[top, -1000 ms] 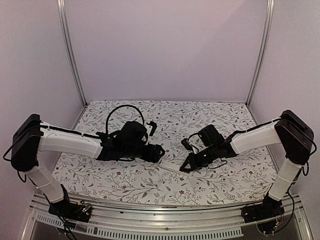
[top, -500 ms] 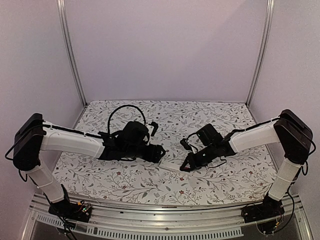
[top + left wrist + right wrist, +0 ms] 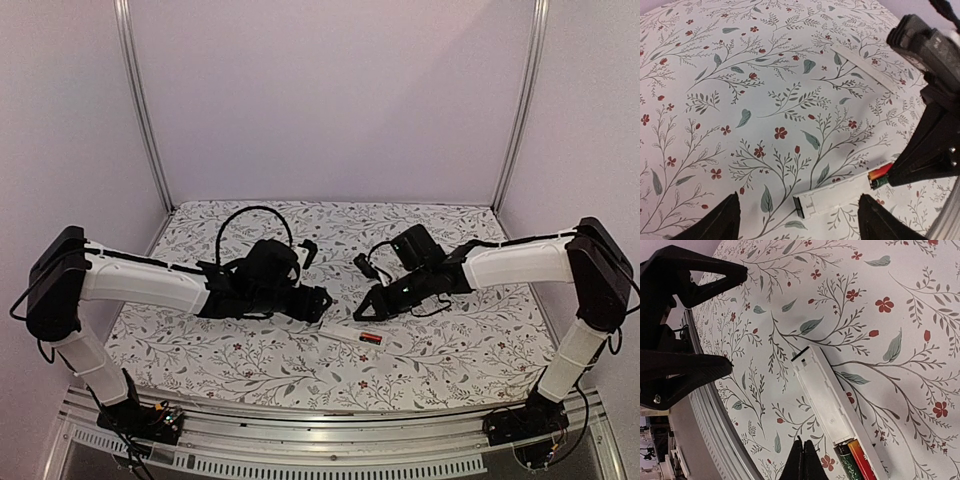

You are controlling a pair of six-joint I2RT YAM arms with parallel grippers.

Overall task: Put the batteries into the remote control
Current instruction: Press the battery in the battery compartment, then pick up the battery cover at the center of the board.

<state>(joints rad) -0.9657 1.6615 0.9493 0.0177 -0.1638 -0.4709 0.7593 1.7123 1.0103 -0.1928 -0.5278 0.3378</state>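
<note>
Batteries (image 3: 860, 458) seemingly seated in remote control (image 3: 825, 390), cover strip (image 3: 865, 67) off; left end effector (image 3: 797, 201) released, right end effector (image 3: 801, 444) clenched empty.

One remote control (image 3: 827, 405), two batteries (image 3: 860, 464), one cover (image 3: 865, 67)

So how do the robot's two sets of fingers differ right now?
The left gripper has its fingers spread wide; the right gripper has them pressed shut. The left gripper is near the bare end of the remote control; the right gripper's tip is beside the end where the batteries show. Both are black and hold nothing.
</note>
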